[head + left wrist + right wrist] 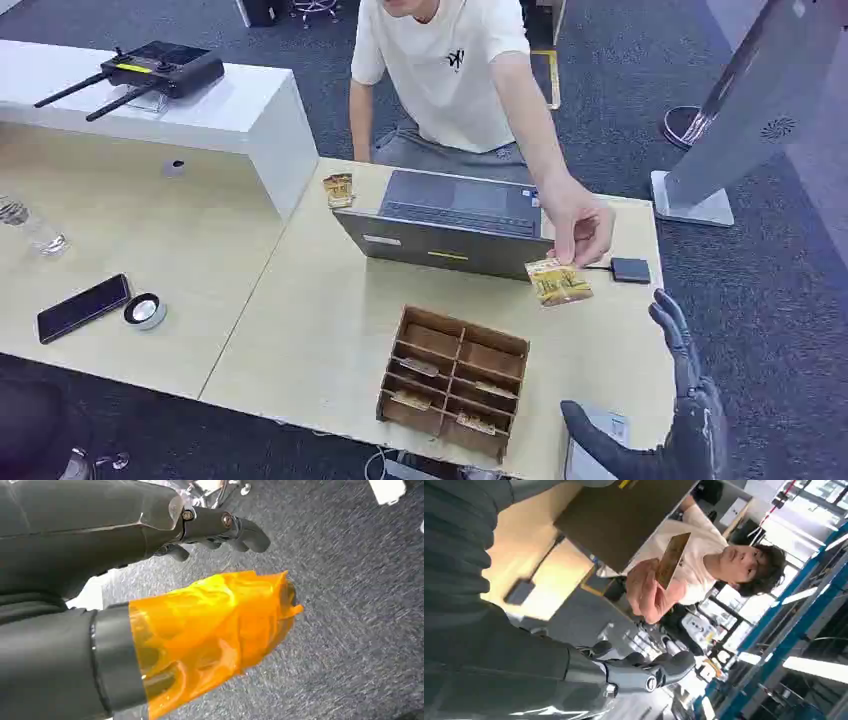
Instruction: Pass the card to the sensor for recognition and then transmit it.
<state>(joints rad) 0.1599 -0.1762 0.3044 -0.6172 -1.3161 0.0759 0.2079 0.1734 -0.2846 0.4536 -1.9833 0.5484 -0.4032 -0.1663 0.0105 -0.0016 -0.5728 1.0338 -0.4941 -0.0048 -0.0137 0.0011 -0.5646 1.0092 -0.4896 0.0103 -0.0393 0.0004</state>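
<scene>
On the far left a white counter (230, 110) carries a black box with antennas (150, 68) bearing a yellow label too small to read. Nearer on the pale wooden table (300, 330) stand a clear glass (30, 228), a black phone (82, 307) and a small round silver-rimmed puck (145, 311).

The left hand (220, 530) hangs over grey carpet, fingers extended and holding nothing, its thumb wrapped in orange film.

At the table's middle sits an open grey laptop (445, 225), its back toward the robot, with a small yellow sticker whose writing is illegible. A gold card (338, 188) stands just left of it. Near the front edge is a brown wooden compartment tray (455, 380) with several cards lying in its nearer slots.

A person in a white T-shirt with a small dark chest logo reaches over the laptop; the person's hand (578, 228) pinches the gold-patterned card (558, 283) above the table, just left of a small black sensor (630, 269) on a cable.

At the near right, the right hand (680, 400) is raised, fingers spread wide, empty, apart from the card.
</scene>
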